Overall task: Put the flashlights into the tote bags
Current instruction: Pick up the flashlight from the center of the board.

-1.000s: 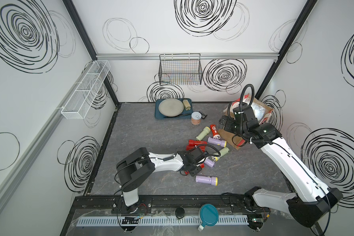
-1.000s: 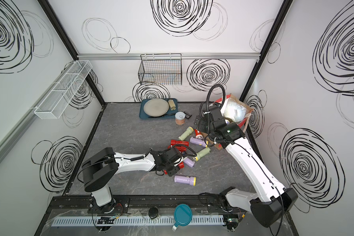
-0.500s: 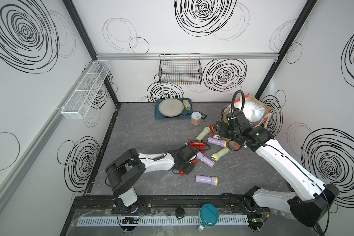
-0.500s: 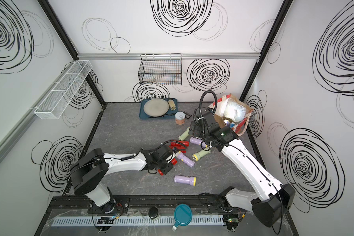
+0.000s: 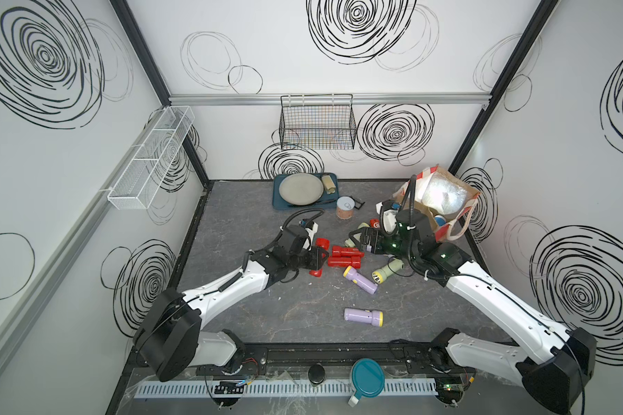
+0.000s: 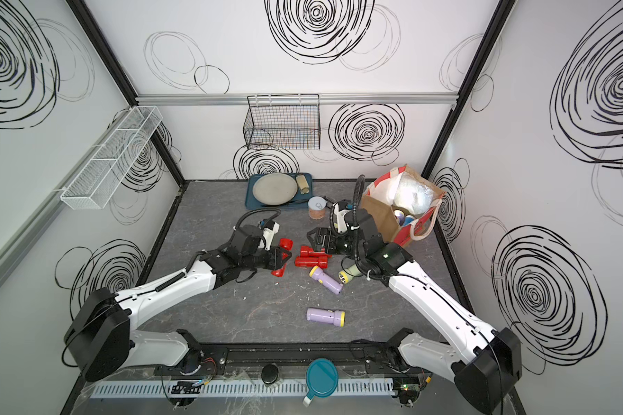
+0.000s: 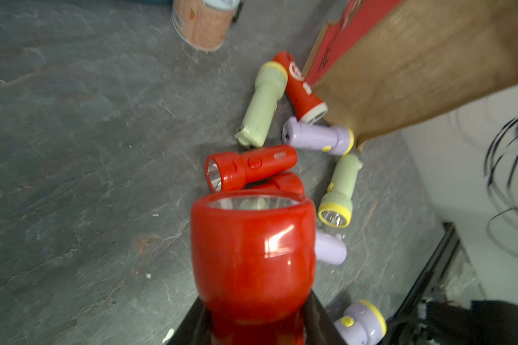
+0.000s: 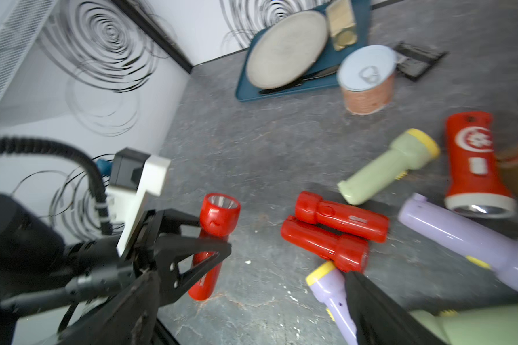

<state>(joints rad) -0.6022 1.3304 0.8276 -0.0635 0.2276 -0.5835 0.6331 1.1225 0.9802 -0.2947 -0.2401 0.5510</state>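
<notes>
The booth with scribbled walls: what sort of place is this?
Probably a robot test cell, not a home: two white robot arms mounted on a front rail, spiral-marked walls, and scattered flashlights beside a tote bag.

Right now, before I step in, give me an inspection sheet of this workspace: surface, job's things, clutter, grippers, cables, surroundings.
Surface: grey tabletop, a few white flecks.
Job's things: one red flashlight held; loose red flashlights, lilac flashlights and pale green flashlights near the tote bag; blue item inside it.
Clutter: teal tray with plate, white-lidded tin, teal lid on the front rail.
Grippers: left gripper shut on the red flashlight; right gripper open, empty, over the loose ones.
Cables: black hose loops at the left wrist and right wrist.
Surroundings: black wire basket on back wall, white mesh shelf on side wall.
</notes>
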